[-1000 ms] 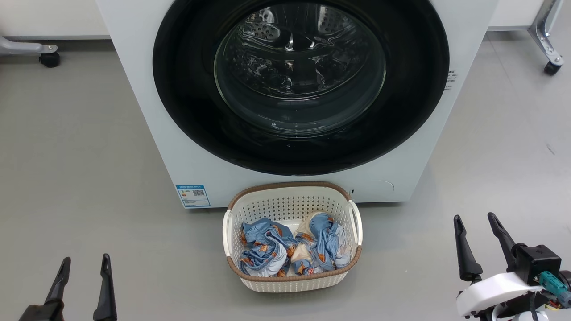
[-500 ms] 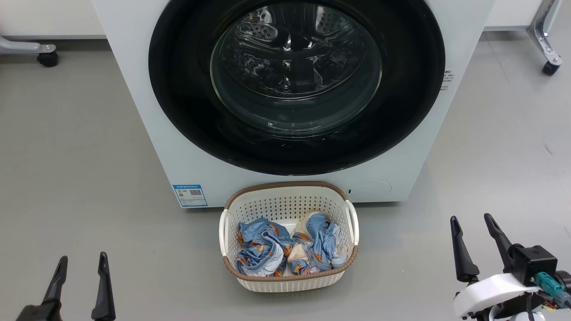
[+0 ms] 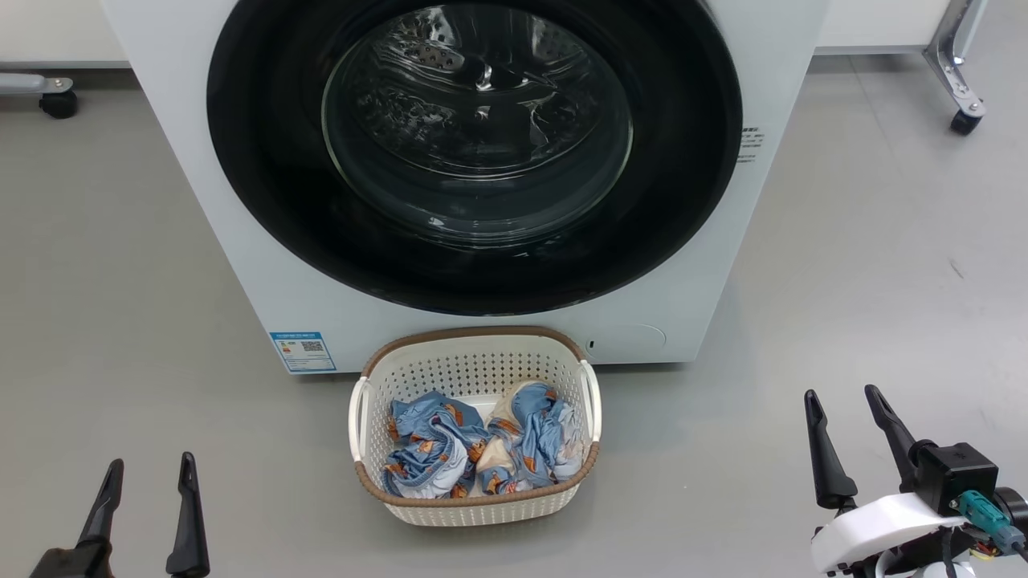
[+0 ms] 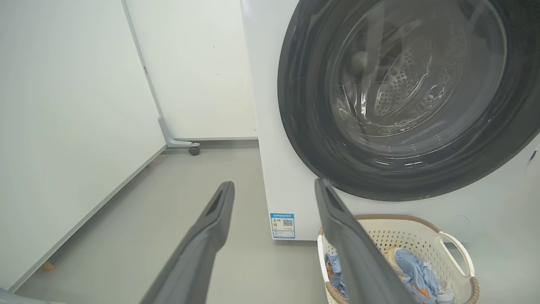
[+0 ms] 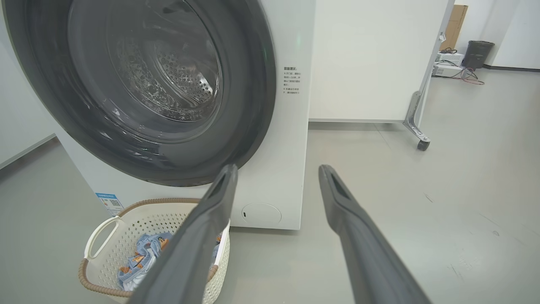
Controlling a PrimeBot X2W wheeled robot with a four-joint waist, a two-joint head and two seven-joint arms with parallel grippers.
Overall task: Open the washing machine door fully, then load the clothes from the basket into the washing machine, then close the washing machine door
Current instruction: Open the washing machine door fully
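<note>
Washing machine door [image 3: 474, 152] is shut flat against the front of the washing machine [image 3: 691, 265], so as far as I can judge nothing on the list is done yet. You can see the steel drum through the glass and it looks empty, no fabric in there.

All the clothes [image 3: 474, 449] sit in the basket [image 3: 474, 506], two bunched-up blue wads with a bit of cream cloth between them. That basket is parked on the floor right in front of the machine, just below the bottom of the door rim.

Both arms look like they're at a rest pose. Left gripper [image 3: 152, 461] hangs low on the robot's left, fingers spread wide, nothing between them. Right gripper [image 3: 841, 392] is on the other side, also spread wide and empty, well apart from both the basket and the door.

So what's left is basically everything: swing the door fully open, move the clothes from basket to drum, then shut it. My guess is the door comes first, and I can't make out a handle or latch anywhere on that glossy rim.
</note>
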